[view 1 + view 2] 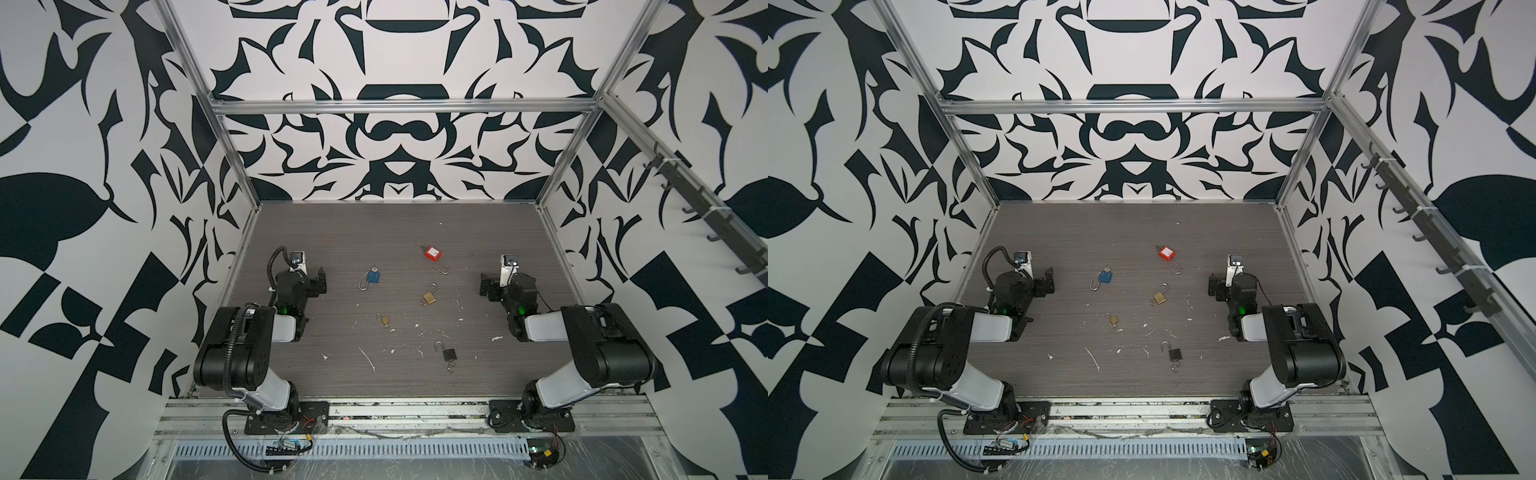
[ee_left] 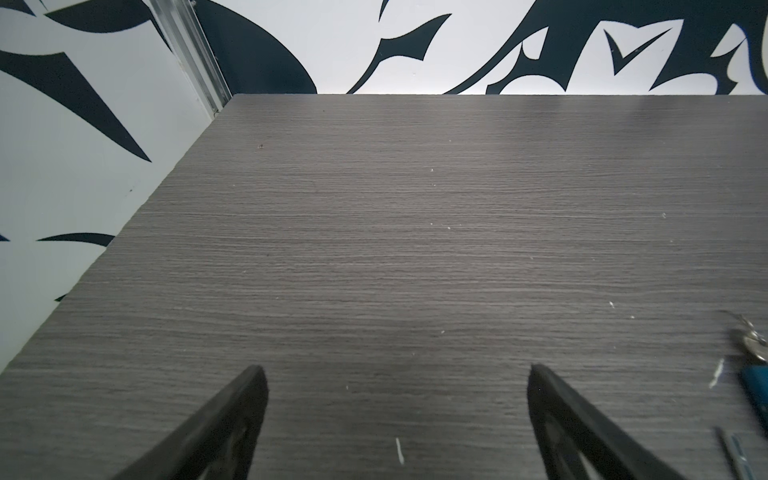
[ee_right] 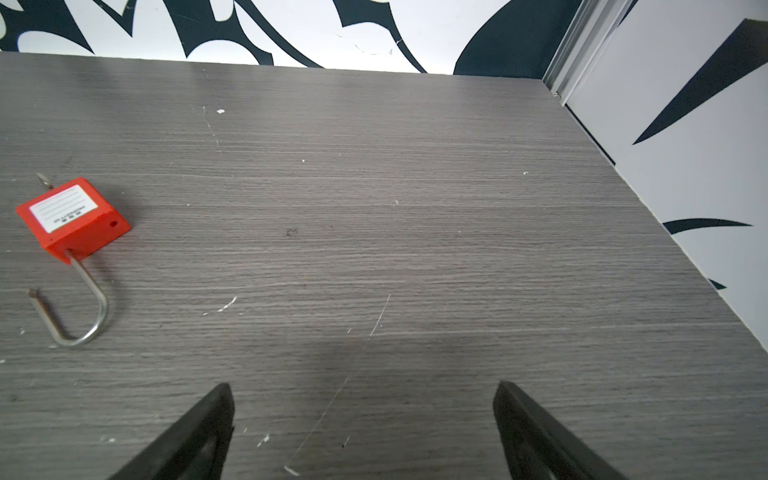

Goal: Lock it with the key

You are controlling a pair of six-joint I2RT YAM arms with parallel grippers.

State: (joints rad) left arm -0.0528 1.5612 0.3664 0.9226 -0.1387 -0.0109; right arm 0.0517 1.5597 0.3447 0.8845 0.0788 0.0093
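Several padlocks lie on the grey table with their shackles swung open: a blue one (image 1: 374,277) with a key (image 1: 375,269) in it, a red one (image 1: 432,253), two brass ones (image 1: 429,297) (image 1: 385,320) and a black one (image 1: 449,354) with a key (image 1: 451,368). My left gripper (image 1: 321,280) rests low at the left, open and empty, with the blue padlock (image 2: 758,390) off to its side. My right gripper (image 1: 484,284) rests at the right, open and empty. The red padlock (image 3: 72,218) lies apart from it, its shackle (image 3: 83,316) open.
Patterned walls and aluminium posts (image 1: 232,153) close in the table (image 1: 374,232) on three sides. White flecks and scratches (image 1: 368,359) mark the near middle. Both arm bases (image 1: 286,415) stand on the front rail.
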